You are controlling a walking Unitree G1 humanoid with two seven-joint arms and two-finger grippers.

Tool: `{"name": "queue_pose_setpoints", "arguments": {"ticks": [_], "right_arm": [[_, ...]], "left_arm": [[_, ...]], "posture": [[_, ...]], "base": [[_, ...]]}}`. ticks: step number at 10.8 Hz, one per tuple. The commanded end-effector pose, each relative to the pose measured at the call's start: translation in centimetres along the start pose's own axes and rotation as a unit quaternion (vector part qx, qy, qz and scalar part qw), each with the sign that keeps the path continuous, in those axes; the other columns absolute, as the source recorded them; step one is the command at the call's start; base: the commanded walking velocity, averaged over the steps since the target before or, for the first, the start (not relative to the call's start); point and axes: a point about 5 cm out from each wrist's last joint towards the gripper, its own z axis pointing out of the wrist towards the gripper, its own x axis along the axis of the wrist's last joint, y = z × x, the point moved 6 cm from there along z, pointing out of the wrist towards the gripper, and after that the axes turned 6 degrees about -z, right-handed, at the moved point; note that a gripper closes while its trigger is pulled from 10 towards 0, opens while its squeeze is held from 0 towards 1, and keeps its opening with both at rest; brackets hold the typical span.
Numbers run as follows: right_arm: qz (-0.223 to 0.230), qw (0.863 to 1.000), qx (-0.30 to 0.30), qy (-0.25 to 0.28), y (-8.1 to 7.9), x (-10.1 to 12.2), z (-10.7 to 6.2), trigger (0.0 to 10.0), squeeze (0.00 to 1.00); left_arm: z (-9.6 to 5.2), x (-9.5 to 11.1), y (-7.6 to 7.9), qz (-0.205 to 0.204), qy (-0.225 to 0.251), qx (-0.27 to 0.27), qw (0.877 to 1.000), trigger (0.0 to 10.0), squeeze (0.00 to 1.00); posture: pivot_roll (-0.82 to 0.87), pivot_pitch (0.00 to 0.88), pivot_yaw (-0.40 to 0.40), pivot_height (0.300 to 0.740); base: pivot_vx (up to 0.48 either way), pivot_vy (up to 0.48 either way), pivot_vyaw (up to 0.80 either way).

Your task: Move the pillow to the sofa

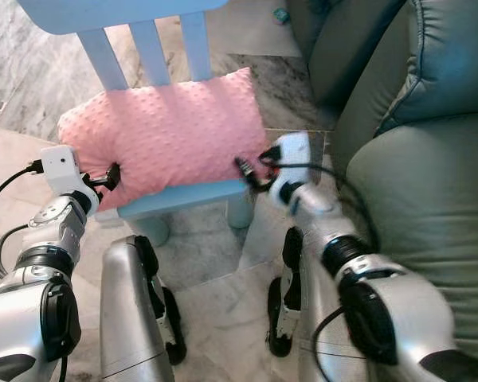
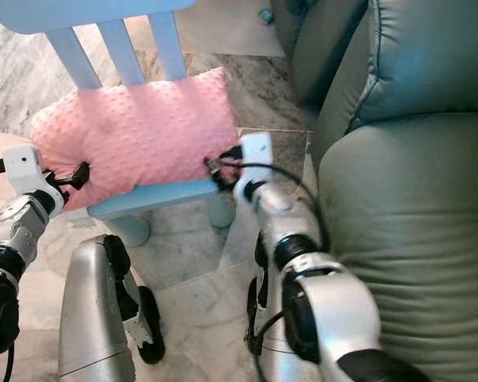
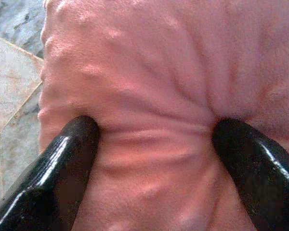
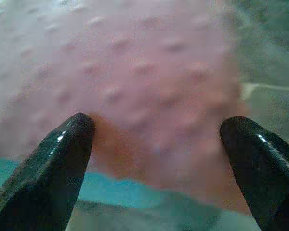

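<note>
A pink dotted pillow [image 1: 167, 135] lies on the seat of a light blue chair [image 1: 183, 199]. My left gripper [image 1: 111, 177] is at the pillow's left end, open, with both fingertips pressed into the soft fabric [image 3: 149, 96], which creases between them. My right gripper [image 1: 247, 169] is at the pillow's lower right corner, open; in its wrist view the pillow [image 4: 149, 86] fills the space just beyond its spread fingers [image 4: 62, 159], above the blue seat edge. The grey-green sofa [image 1: 430, 199] stands directly to the right of the chair.
The chair's slatted back [image 1: 147, 48] rises behind the pillow. Marble floor [image 1: 215, 310] lies around the chair, and my own legs [image 1: 131, 302] stand close in front of it. A sofa arm [image 1: 350, 56] reaches toward the chair's right side.
</note>
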Motion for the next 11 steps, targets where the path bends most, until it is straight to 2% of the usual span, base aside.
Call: {"name": "queue_pose_setpoints", "arguments": {"ticks": [1, 2, 3, 4, 8, 11], "right_arm": [[0.05, 0.999, 0.011, -0.018, -0.9, -1.6, -0.1, 10.0, 0.0], [0.061, 0.998, 0.016, -0.017, -1.5, -1.5, 0.1, 10.0, 0.0], [0.061, 0.998, 0.024, -0.015, -2.0, -1.4, 0.2, 3.0, 0.0], [0.068, 0.997, 0.029, -0.011, -2.2, -1.4, 0.2, 0.0, 0.0], [0.068, 0.997, 0.016, -0.023, -1.3, -2.2, -0.2, 0.0, 0.0], [0.07, 0.997, 0.02, -0.029, -1.4, -2.4, -0.2, 0.0, 0.0]], "left_arm": [[-0.3, -1.8, -0.6, 0.0, -0.03, 0.01, 1.0, 10.0, 0.0], [-0.3, -1.9, -0.4, -0.001, -0.03, 0.008, 1.0, 10.0, 0.0], [-0.2, -1.9, -0.2, -0.004, -0.029, 0.003, 1.0, 6.4, 0.0], [-0.2, -1.9, 0.0, -0.01, -0.027, -0.004, 1.0, 0.0, 0.0], [-0.4, -2.2, -0.1, -0.012, -0.026, -0.01, 1.0, 0.0, 0.0], [-0.5, -2.3, -0.2, -0.009, -0.026, -0.008, 1.0, 0.0, 0.0]], "posture": [[0.07, 0.454, -0.007, 0.461], [0.07, 0.457, -0.007, 0.461], [0.07, 0.459, -0.008, 0.461], [0.07, 0.459, -0.008, 0.461], [0.06, 0.444, -0.008, 0.461], [0.06, 0.44, -0.008, 0.461]], "base": [[0.0, 0.0, 0.0], [0.0, 0.0, 0.0], [0.0, 0.0, 0.0], [0.0, 0.0, 0.0], [0.0, 0.0, 0.0], [0.0, 0.0, 0.0]]}}
